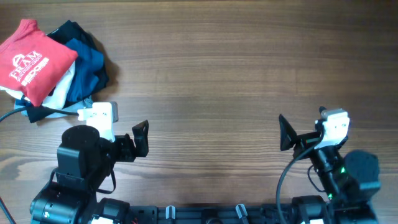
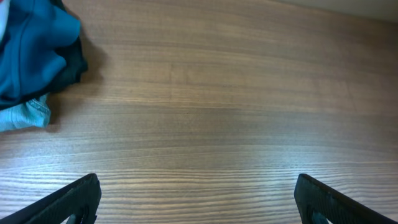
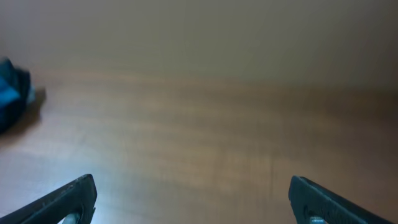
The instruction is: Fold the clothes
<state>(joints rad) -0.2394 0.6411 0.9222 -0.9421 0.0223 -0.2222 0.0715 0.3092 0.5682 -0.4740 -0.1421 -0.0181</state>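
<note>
Even, soft light on the table (image 1: 211, 62); right wrist view dim and blurry, haziest toward twelve o'clock.

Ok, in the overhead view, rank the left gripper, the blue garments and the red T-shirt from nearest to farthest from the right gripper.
From the right gripper:
1. Left gripper, straight across on the robot's left side.
2. Blue garments, far left corner, just right of the shirt.
3. Red T-shirt, leftmost, lying on the other garments.

Wooden table (image 1: 236, 68) carries a heap of garments (image 1: 92, 62), red T-shirt (image 1: 34, 59) topmost.
</note>
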